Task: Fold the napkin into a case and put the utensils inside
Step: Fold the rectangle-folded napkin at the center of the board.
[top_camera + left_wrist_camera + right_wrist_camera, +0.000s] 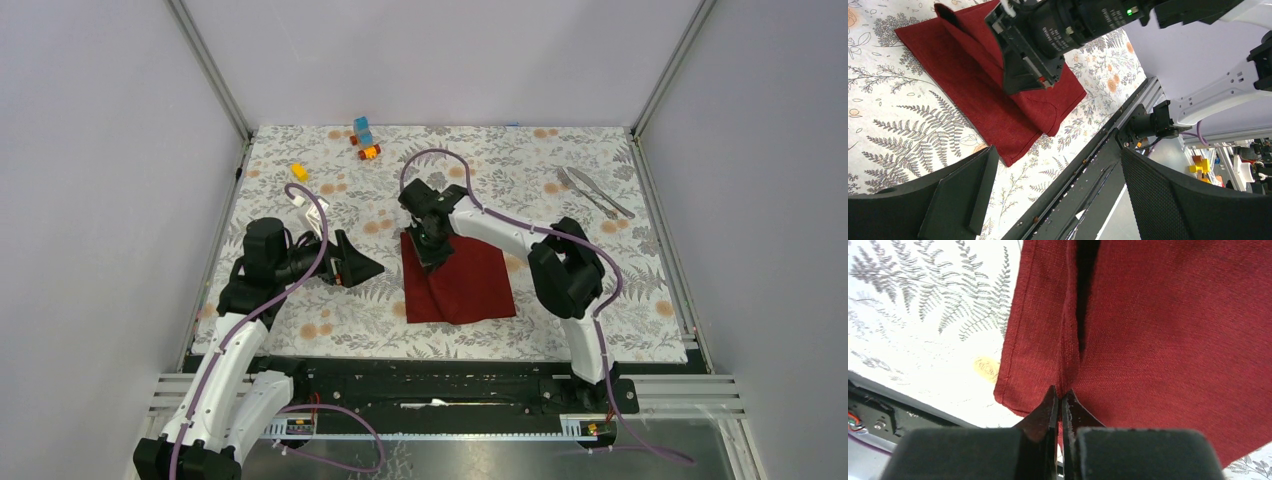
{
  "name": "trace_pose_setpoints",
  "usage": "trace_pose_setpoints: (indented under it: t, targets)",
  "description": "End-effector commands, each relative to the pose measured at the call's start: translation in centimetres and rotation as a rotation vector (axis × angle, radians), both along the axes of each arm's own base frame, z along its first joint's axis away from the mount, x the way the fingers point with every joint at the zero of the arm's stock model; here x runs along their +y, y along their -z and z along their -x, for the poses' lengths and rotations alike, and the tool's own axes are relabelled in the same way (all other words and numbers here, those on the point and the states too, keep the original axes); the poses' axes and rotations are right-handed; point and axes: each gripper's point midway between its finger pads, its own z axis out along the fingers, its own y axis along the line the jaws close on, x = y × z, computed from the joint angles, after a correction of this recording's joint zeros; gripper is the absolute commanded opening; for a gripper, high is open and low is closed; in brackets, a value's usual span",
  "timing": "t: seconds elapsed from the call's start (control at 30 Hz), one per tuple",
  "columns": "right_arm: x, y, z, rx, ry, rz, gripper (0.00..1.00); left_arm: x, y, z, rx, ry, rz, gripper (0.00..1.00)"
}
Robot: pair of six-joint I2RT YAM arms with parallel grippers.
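Top view alone: utensils (fork + knife) lying far right on bench, well apart from napkin at centre; toy blocks at far edge. Rt wrist view alone: right hand pinched tight on a raised ridge of cloth nr napkin's near-left corner, dark slit along the fold. Left wrist view: left hand spread wide, holding nothing, just left of napkin, not touching.
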Motion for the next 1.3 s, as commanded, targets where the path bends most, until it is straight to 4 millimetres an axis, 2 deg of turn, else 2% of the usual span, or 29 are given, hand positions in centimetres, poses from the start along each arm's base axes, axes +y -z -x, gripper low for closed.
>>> trace_pose_setpoints:
  t: [0.0, 0.2, 0.53, 1.1, 1.27]
  targets:
    - [0.5, -3.5, 0.4, -0.045, 0.002, -0.057, 0.00, 0.1, -0.5, -0.5, -0.047, -0.006, 0.000, 0.99]
    - [1.2, -1.7, 0.3, -0.014, -0.007, -0.046, 0.00, 0.1, -0.5, -0.5, -0.048, -0.006, 0.000, 0.99]
    - [2.1, 0.0, -0.1, 0.008, -0.012, -0.046, 0.00, 0.1, -0.5, -0.5, -0.048, -0.003, 0.001, 0.99]
    - [3.0, 0.9, -0.7, 0.014, -0.007, -0.052, 0.00, 0.0, -0.5, -0.4, -0.048, 0.002, 0.004, 0.99]
    - [3.5, 0.5, -1.0, 0.013, -0.001, -0.068, 0.18, 0.0, -0.5, -0.5, -0.047, 0.002, 0.004, 0.99]
